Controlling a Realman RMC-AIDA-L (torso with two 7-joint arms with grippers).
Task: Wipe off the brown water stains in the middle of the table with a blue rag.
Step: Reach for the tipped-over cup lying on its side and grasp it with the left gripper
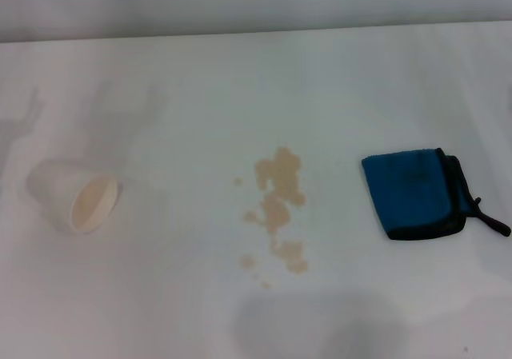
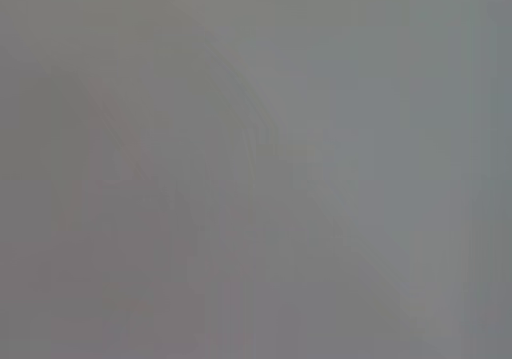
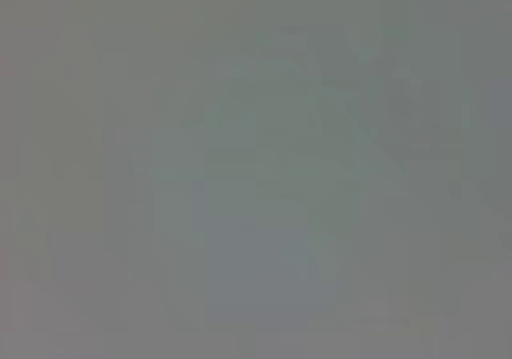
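- On the worktop, a broad, plain white, smooth flat surface, three sorts of thing show in the head view: one cloth, one cup, and one cluster of stains.
- One blue rag lies on the robot's right side, folded into a rough square; its face is bright blue and fluffy, its edges are trimmed in black, and one short black loop tag sticks out from its far-right lower corner.
- One group of brown water stains sits near the middle, well apart from the rag and to its left. They are pale tan, flat and irregular: about three larger blotches run in a loose line from the far side toward the robot, with several small droplets scattered beside them on the left and at the near end. I cannot give an exact droplet count.
- One white cup lies tipped on its side on the robot's left, well apart from the stains; its round mouth faces the near right and shows a tan inside.
- A faint grey shadow falls on the near edge of the surface, below the stains.
- Neither gripper shows in the head view, and both wrist views give only a flat grey blur, so whether the left or right gripper is spread or pressed together cannot be told from anything shown.
- Nothing touches the rag or the stains.
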